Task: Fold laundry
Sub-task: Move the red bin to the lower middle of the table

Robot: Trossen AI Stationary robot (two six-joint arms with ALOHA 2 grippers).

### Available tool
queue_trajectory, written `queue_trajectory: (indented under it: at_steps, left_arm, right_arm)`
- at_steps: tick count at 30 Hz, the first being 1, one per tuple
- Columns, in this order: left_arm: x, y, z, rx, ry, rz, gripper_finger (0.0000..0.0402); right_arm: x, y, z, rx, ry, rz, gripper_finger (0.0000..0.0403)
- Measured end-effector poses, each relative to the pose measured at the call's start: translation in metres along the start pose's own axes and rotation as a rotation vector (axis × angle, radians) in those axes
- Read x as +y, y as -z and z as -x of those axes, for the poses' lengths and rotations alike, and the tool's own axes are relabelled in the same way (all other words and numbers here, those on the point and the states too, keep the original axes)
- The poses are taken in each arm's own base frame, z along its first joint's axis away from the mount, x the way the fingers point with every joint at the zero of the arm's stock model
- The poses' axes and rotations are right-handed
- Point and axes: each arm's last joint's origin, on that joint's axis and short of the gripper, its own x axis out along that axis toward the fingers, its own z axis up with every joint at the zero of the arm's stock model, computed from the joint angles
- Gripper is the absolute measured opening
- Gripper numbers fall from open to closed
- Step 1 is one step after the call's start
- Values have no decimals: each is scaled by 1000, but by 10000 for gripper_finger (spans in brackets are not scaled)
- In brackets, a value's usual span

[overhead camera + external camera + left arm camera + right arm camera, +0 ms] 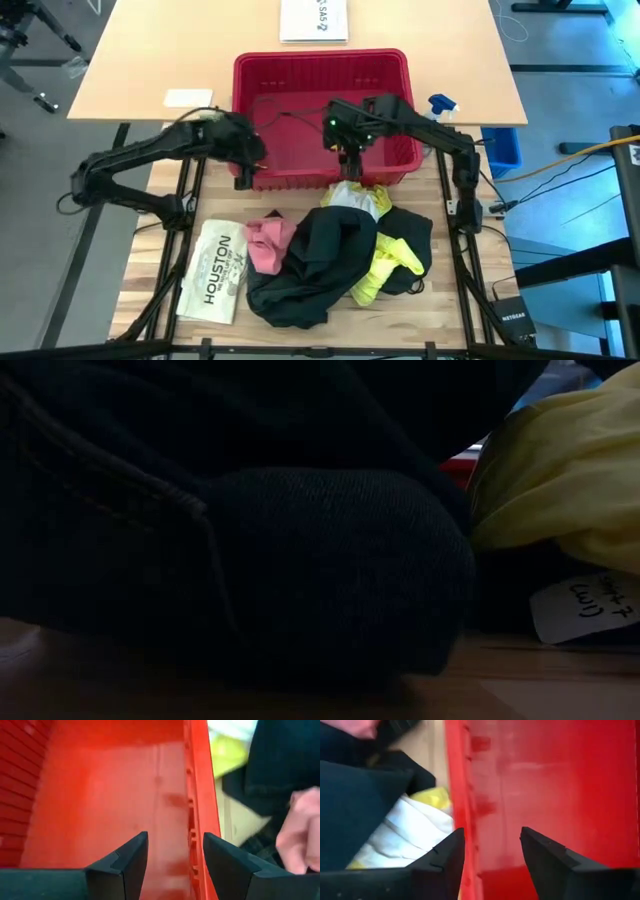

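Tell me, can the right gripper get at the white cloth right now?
Probably yes: the open right gripper hovers at the red basket's near wall, the white cloth lies exposed just beyond, only its near part covered.

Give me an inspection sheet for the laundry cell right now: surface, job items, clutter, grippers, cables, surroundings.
Surface: wooden table, mostly covered at the near end.
Job's things: black trousers, yellow T-shirt, pink cloth and white cloth heaped together, unfolded, in front of the red basket.
Clutter: flat white item printed HOUSTON left of the heap; basket empty as far as seen.
Grippers: left gripper open, empty, over the basket's near wall; right gripper open, empty, over the same wall, above the white cloth.
Cables: orange cable on the floor, right.
Surroundings: blue bin, paper sheet on the far table.
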Motion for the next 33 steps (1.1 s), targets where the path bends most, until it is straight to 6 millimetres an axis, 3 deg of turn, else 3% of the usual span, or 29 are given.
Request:
queue_trajectory:
  at_steps: [6,13,17,24,33]
  left_arm:
    - [-7,-2,-10,49,33,-12,182]
    - [-4,-7,12,-39,-30,44,182]
    - [-6,-3,9,-8,-16,38,182]
    - [-8,0,5,7,7,33,182]
    - [-11,3,-7,86,72,37,182]
  right_arm:
    - [-17,5,-4,-36,-132,-56,182]
    - [2,-11,-3,-150,-189,-18,182]
    - [8,-16,-13,-108,-124,18,182]
    - [-3,-9,-30,14,-131,-14,182]
    - [-7,-7,-32,27,-163,-22,182]
